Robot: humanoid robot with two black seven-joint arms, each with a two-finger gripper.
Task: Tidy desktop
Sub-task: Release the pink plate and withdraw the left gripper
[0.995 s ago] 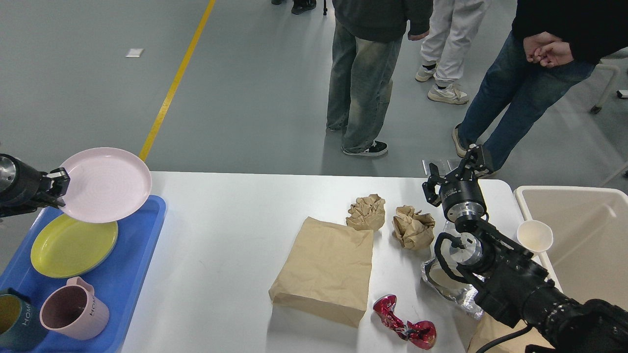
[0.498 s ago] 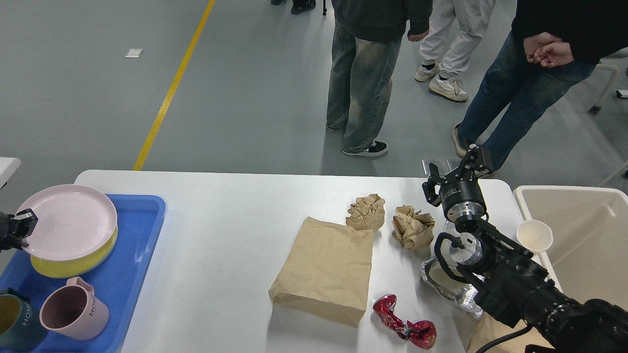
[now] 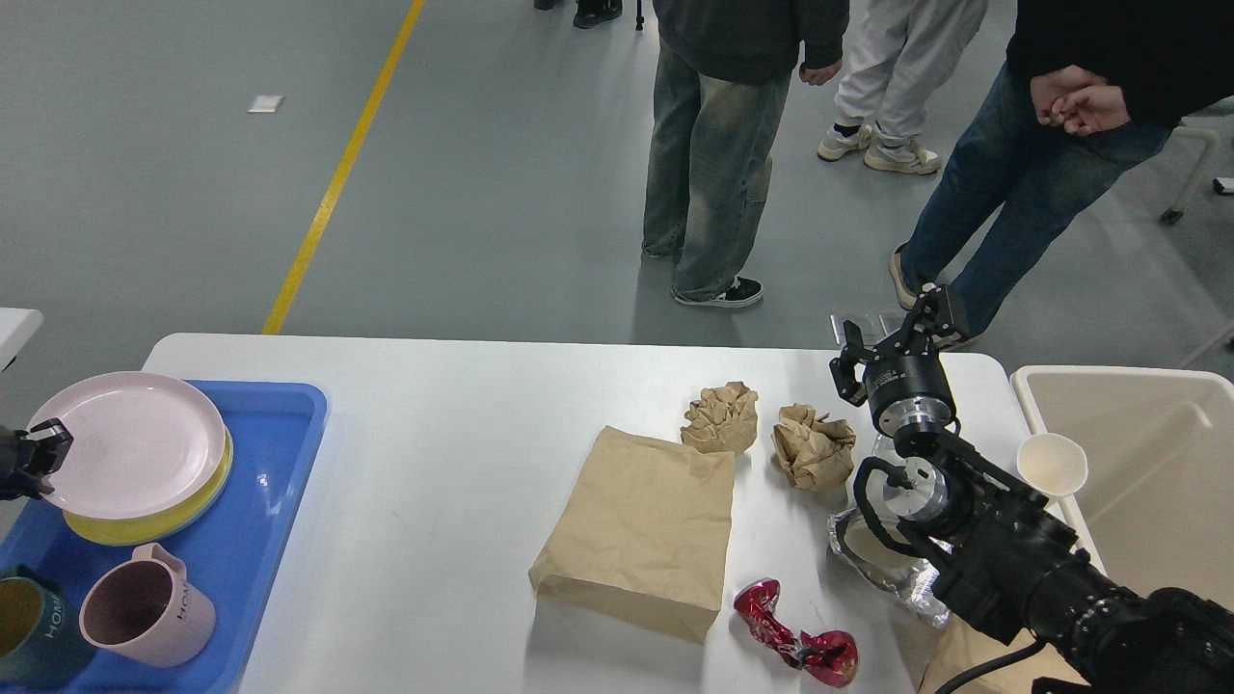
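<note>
The white desktop (image 3: 443, 463) fills the middle of the head view. On it lie a flat brown paper bag (image 3: 641, 530), two crumpled brown paper balls (image 3: 720, 416) (image 3: 813, 445), a crushed red wrapper (image 3: 795, 648) and a piece of silver foil (image 3: 882, 569). My left gripper (image 3: 43, 451) is at the far left, shut on the left rim of a pink plate (image 3: 130, 443). The plate is held above a yellow plate (image 3: 154, 520) in the blue tray (image 3: 260, 501). My right gripper (image 3: 892, 333) is open and empty above the table's far right.
A pink mug (image 3: 145, 612) and a teal mug (image 3: 29, 627) stand in the tray's near end. A white paper cup (image 3: 1051, 463) sits by the beige bin (image 3: 1147, 453) at the right. Three people stand just beyond the table's far edge.
My left gripper moved left and down with the pink plate, from above the tray's far end to above the yellow plate. The right arm has not moved.
</note>
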